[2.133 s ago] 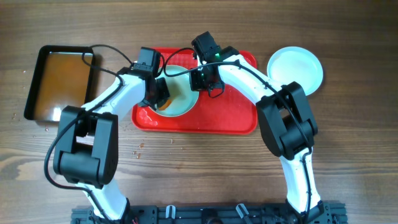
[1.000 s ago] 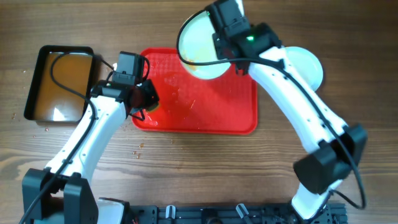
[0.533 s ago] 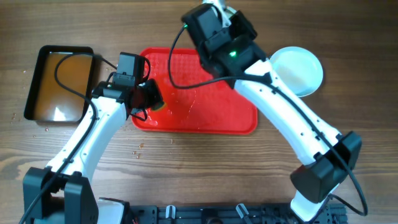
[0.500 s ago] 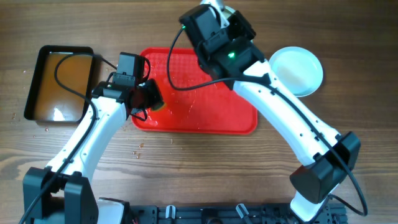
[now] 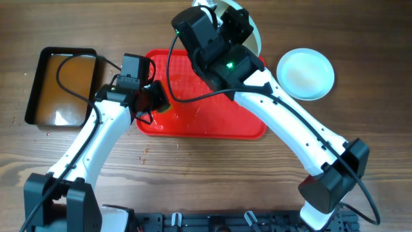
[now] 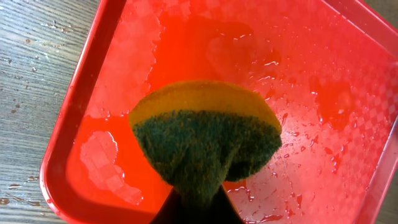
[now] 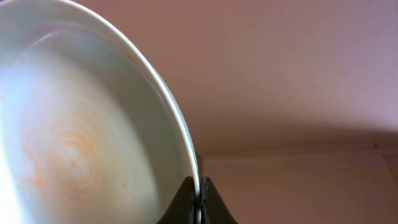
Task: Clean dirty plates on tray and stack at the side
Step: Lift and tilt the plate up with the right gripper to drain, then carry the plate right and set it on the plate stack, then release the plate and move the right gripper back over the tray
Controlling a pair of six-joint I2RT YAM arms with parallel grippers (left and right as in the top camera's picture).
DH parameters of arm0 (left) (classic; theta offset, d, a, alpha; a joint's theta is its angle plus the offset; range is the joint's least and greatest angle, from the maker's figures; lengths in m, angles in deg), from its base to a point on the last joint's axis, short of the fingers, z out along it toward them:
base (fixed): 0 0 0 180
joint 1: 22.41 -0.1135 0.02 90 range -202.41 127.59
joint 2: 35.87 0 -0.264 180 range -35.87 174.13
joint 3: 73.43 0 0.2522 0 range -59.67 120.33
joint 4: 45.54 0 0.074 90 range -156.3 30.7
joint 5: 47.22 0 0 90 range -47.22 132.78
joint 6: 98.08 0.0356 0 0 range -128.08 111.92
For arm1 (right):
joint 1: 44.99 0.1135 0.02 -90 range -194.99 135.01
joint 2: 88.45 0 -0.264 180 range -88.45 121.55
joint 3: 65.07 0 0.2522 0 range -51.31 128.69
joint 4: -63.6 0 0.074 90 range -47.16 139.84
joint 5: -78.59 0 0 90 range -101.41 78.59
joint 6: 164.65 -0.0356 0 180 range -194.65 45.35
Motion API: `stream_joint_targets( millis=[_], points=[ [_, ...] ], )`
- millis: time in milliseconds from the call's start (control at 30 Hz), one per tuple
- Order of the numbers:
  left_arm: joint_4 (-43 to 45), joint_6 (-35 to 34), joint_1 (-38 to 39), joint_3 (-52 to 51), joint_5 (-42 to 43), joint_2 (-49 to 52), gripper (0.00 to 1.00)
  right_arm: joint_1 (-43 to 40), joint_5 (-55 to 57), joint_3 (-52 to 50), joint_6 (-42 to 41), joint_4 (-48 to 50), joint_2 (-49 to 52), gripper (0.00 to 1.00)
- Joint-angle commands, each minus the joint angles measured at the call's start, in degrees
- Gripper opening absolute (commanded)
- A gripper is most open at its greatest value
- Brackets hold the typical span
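My right gripper (image 7: 199, 194) is shut on the rim of a white plate (image 7: 81, 143), which stands tilted on edge high above the table. Faint orange rings smear its inside. In the overhead view only this plate's curved edge (image 5: 253, 31) shows behind the raised right wrist, over the far end of the red tray (image 5: 219, 109). A second white plate (image 5: 306, 73) lies on the table to the right of the tray. My left gripper (image 6: 194, 210) is shut on a yellow and green sponge (image 6: 205, 140), held just over the tray's wet left part (image 6: 298, 68).
A black tray of brownish water (image 5: 61, 87) sits on the wooden table left of the red tray. Small drops of water lie on the wood in front of the red tray's left corner. The right arm's long links cross above the tray's right side.
The right arm has swung the held plate higher and toward the top middle, so the wrist now hides most of it. The left arm and sponge have moved up a little.
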Motion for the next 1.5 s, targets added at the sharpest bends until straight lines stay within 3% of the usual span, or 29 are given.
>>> stream_joint_targets(
  millis=[0, 100, 167, 267, 433, 667, 867, 900, 933, 967, 1067, 1233, 1467],
  points=[
    [0.39, -0.39, -0.26, -0.33, 1.03, 0.39, 0.04, -1.18, -10.36, 0.70, -14.64, -4.90, -0.48, 0.04],
    [0.24, -0.37, -0.26, -0.33, 1.03, 0.39, 0.04, -6.95, -35.76, 0.59, -28.22, -11.87, -0.39, 0.04],
    [0.02, -0.37, -0.26, -0.33, 1.05, 0.39, 0.04, -13.97, -50.03, -0.11, -31.76, -12.09, -0.37, 0.04],
    [-0.20, -0.37, -0.26, -0.33, 1.03, 0.39, 0.04, -28.89, -58.60, -1.38, -41.99, -13.29, -0.35, 0.04],
    [-0.17, -0.37, -0.26, -0.33, 1.05, 0.39, 0.04, -48.61, -72.28, -7.65, -42.93, -14.03, -0.35, 0.04],
    [0.02, -0.37, -0.26, -0.33, 1.03, 0.39, 0.04, -62.23, -79.21, -25.38, -47.52, -3.30, -0.35, 0.04],
    [0.00, -0.39, -0.26, -0.33, 1.03, 0.39, 0.04, -61.90, -79.30, -31.23, -49.94, 3.30, -0.26, 0.07],
    [0.00, -0.39, -0.26, -0.33, 1.03, 0.39, 0.04, -61.64, -79.12, -31.23, -50.71, 3.15, -0.24, 0.18],
    [0.00, -0.39, -0.26, -0.33, 1.05, 0.39, 0.04, -61.33, -79.12, -31.23, -52.15, 3.04, -0.24, 0.46],
    [0.00, -0.39, -0.26, -0.33, 1.05, 0.39, 0.04, -61.05, -79.17, -31.23, -53.59, 2.75, -0.24, 0.51],
    [0.02, -0.39, -0.26, -0.33, 1.03, 0.39, 0.04, -60.08, -83.71, -31.23, -57.66, 1.70, -0.24, 0.63],
    [2.97, -0.37, -0.26, -0.33, 0.98, 0.39, 0.04, -53.57, -102.62, -32.39, -58.95, -0.46, -0.24, 0.68],
    [10.40, -0.35, -2.82, -0.33, -10.71, 0.39, 0.04, -31.47, -92.24, -38.71, -59.19, 9.60, -0.07, 0.90]
  ],
)
